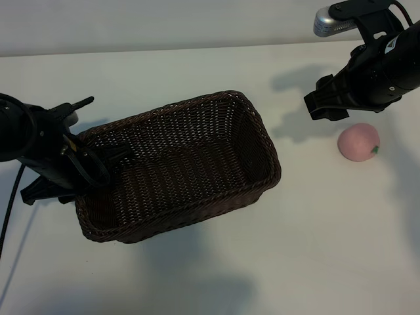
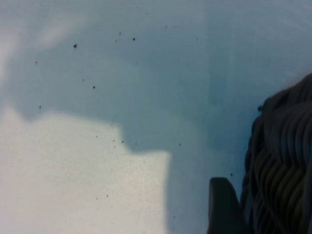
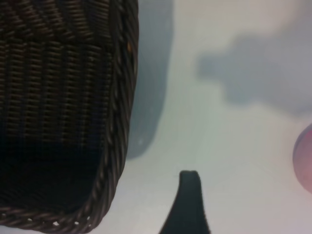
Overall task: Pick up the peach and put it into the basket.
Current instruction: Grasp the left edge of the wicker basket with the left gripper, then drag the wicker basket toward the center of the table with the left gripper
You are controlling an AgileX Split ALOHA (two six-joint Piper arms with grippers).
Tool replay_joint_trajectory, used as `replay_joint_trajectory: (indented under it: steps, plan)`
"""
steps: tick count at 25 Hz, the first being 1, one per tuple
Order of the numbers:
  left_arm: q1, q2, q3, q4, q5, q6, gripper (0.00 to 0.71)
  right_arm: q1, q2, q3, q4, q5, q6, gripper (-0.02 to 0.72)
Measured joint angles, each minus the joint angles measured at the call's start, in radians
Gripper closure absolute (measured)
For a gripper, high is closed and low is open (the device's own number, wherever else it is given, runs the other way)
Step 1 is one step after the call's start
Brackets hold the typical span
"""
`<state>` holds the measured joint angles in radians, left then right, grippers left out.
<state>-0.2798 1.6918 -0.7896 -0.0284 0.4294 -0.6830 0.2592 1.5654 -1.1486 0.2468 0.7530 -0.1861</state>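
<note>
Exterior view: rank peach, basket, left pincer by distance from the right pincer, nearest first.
From the right pincer, at upper right:
1. Peach, just below it on the table.
2. Basket, centre, its near end towards the pincer.
3. Left pincer, at the basket's far left end.

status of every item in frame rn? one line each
peach: on the table, outside the basket, untouched
basket: upright, nothing inside
left hand: straddling the basket's left rim
right hand: open, hovering by the peach, holding nothing
table: white, bears basket and peach
</note>
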Motion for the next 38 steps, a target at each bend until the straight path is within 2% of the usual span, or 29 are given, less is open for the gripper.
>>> replay_joint_trajectory:
  steps: [7,11,13,14,18,25,28,33,38]
  plan:
    - [0.003,-0.018,0.001,-0.004,-0.001,0.018,0.298,0.000,0.000,0.000,0.001,0.000,0.000,0.108]
    - [0.036,-0.091,0.002,-0.017,-0.002,0.037,0.317,0.000,0.000,0.000,0.003,0.000,0.000,0.108]
    - [0.058,-0.127,0.003,-0.040,0.000,0.073,0.513,0.000,0.000,0.000,0.007,0.000,0.000,0.108]
    - [0.067,-0.143,0.004,-0.057,0.005,0.109,0.542,0.000,0.000,0.000,0.009,0.000,0.000,0.108]
    - [0.111,-0.183,0.010,-0.187,0.012,0.245,0.542,0.000,0.000,0.000,0.010,0.000,0.000,0.108]
    - [0.173,-0.209,0.010,-0.514,0.023,0.593,0.542,0.000,0.000,0.000,0.010,0.000,0.000,0.108]
    - [0.195,-0.209,0.003,-0.597,0.042,0.734,0.542,0.000,0.000,0.000,0.010,0.000,0.000,0.108]
    - [0.230,-0.188,-0.076,-0.568,0.122,0.809,0.542,0.000,0.000,0.000,0.011,0.002,0.000,0.108]
    - [0.237,-0.116,-0.193,-0.490,0.175,0.813,0.542,0.000,0.000,0.000,0.011,0.003,0.000,0.108]
